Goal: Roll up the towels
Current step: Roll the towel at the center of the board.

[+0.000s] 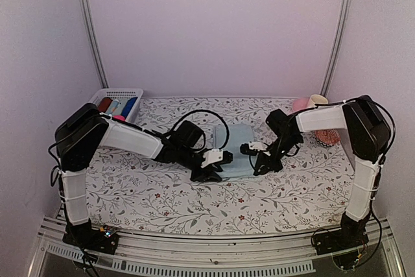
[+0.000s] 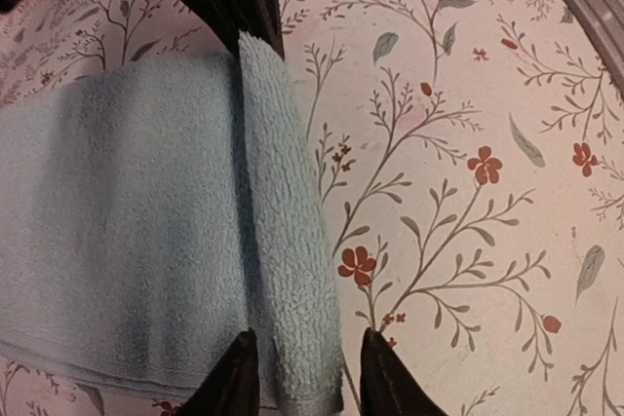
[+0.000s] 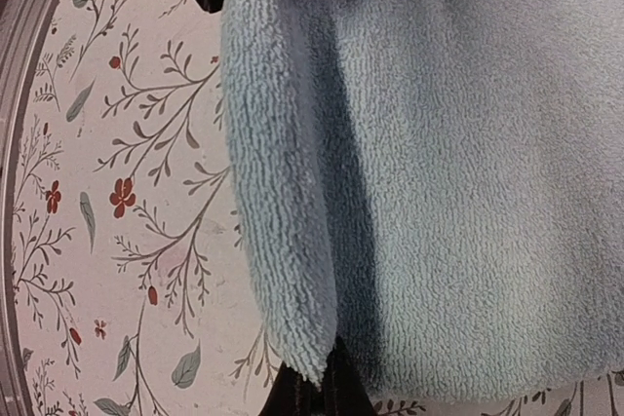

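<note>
Status: first turn of roll, est., on pale blue towel (image 1: 238, 144). Towel lies flat on table (image 2: 468, 143), spread ahead of both grippers. One edge is raised into a narrow fold running from one end effector to the other.

L gripper (image 2: 302, 389): fingers (image 2: 237, 382) stand one each side of the fold, which fills most of the gap. A thin strip of table shows at the outer finger, so it is not clamped yet, only straddling.

R gripper (image 3: 317, 392): fingers nearly together, pinched on the fold corner right at the tips.

Risks, est.:
1. Uneven grip. If L side stays loose, the fold slips out there while R side holds, and the roll goes skewed or conical.
2. Unequal arm travel. Same result, plus edges telescoping.
3. Soft terry, low stiffness. Fold may sag in the unsupported span btw grippers, so the middle lags and the roll comes out loose.
4. Tips too low. Fingers scrape the table and stall the turn.
</note>
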